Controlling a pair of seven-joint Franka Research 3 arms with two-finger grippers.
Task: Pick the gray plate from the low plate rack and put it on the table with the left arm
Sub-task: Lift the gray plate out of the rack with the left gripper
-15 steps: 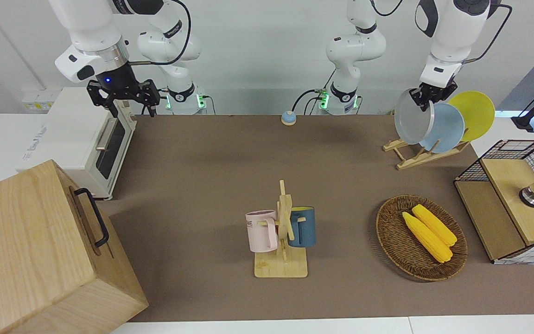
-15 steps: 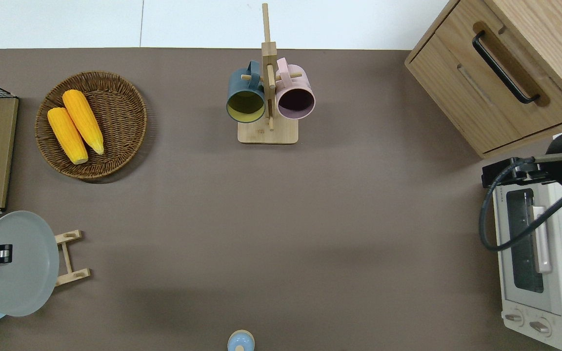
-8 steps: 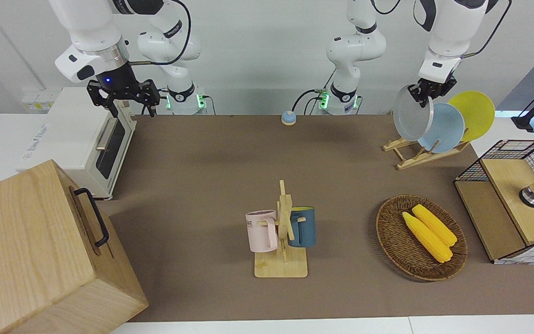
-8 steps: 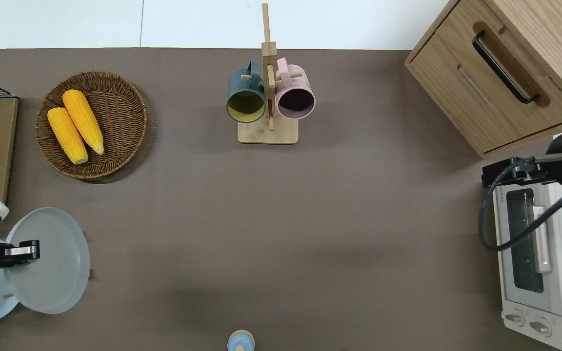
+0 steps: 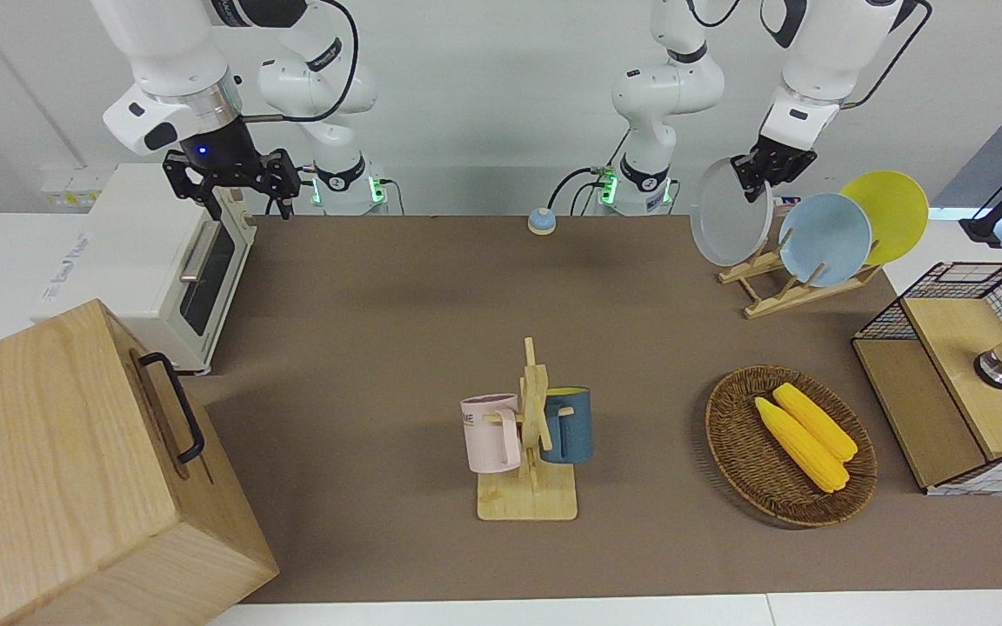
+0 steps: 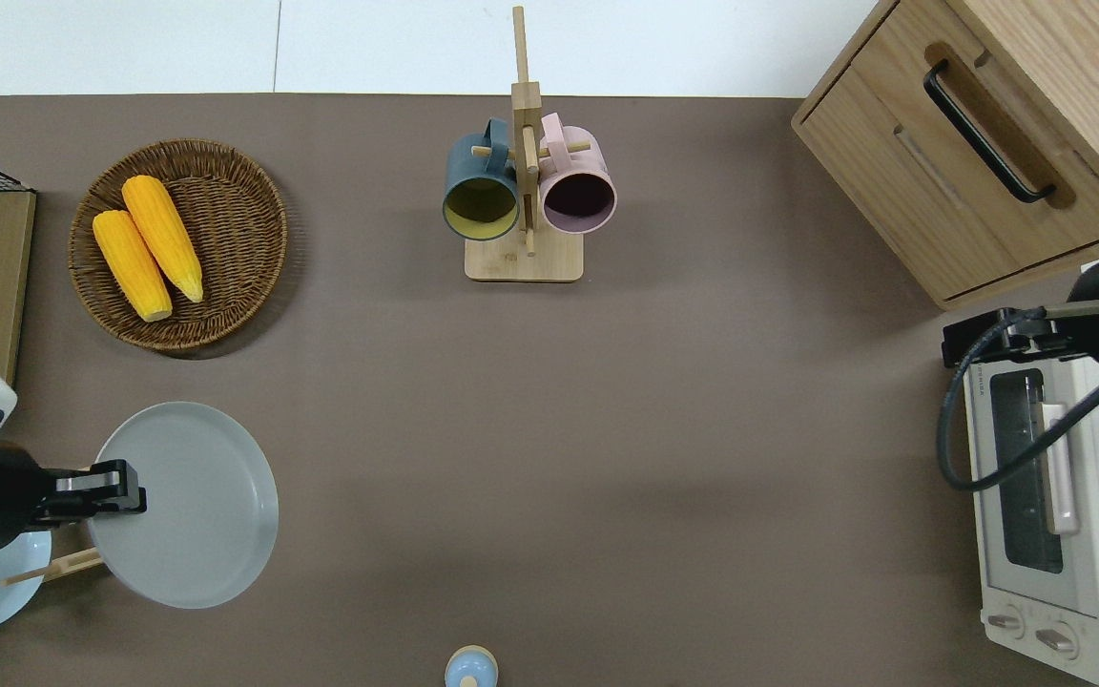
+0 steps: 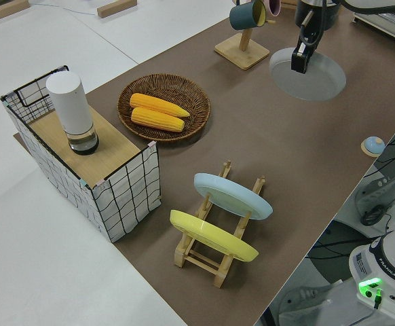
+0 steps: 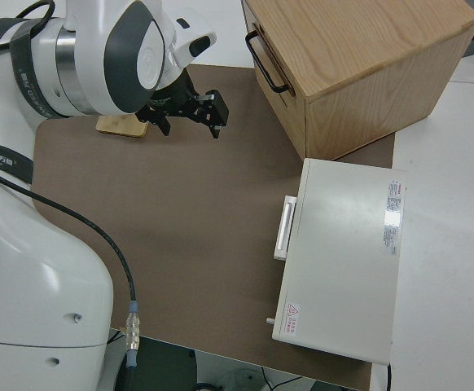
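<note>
My left gripper (image 5: 751, 176) is shut on the rim of the gray plate (image 5: 730, 226) and holds it tilted in the air, clear of the low plate rack (image 5: 781, 294). In the overhead view the gray plate (image 6: 189, 506) hangs over the bare table (image 6: 607, 429) just beside the rack (image 6: 51, 569), toward the right arm's end, with the left gripper (image 6: 122, 483) at its edge. The left side view shows the gripper (image 7: 297, 66) and the plate (image 7: 314, 76) too. My right gripper (image 5: 238, 189) is parked and open.
A light blue plate (image 5: 824, 239) and a yellow plate (image 5: 888, 213) stand in the rack. A wicker basket (image 5: 731, 452) of corn, a mug tree (image 5: 529, 452), a blue bell (image 5: 541, 221), a wire crate (image 5: 962, 374), a toaster oven (image 5: 162, 261) and a wooden cabinet (image 5: 75, 469) stand around.
My left gripper has lifted the gray plate out of the rack and carried it toward the right arm's end, off the rack and over the table. The right arm has not moved.
</note>
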